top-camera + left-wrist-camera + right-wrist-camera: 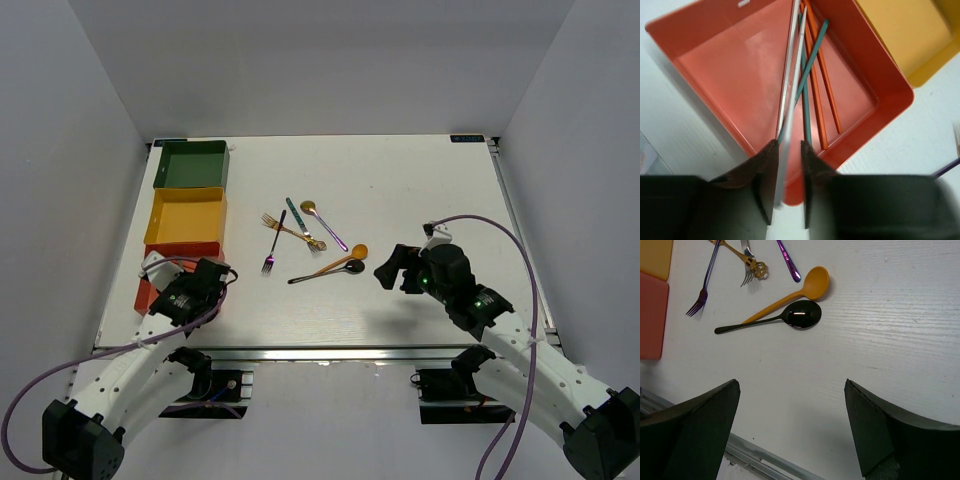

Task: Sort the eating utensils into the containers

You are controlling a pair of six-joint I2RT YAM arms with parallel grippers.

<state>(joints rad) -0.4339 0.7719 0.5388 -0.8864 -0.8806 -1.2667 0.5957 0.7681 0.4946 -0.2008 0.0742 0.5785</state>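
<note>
The orange-red tray [715, 70] holds two orange chopsticks [822, 85], teal chopsticks [814, 52] and a white chopstick [789, 75]. My left gripper [788, 165] hovers over the tray's near corner with its jaws slightly apart. A white chopstick [785, 165] runs between them against the left finger, with a gap on its other side. My right gripper [792, 387] is wide open and empty above bare table, near side of an orange spoon [810, 285] and a black spoon [800, 315]. A purple fork [702, 295] and a gold fork [747, 260] lie farther off.
The dark green tray [190, 165], yellow tray [185, 215] and orange-red tray [180, 248] stand in a column on the left. Loose utensils [300, 235] lie mid-table between the arms. My left gripper [195, 288] and right gripper [395, 268] flank them. The metal table edge [755, 457] is close below.
</note>
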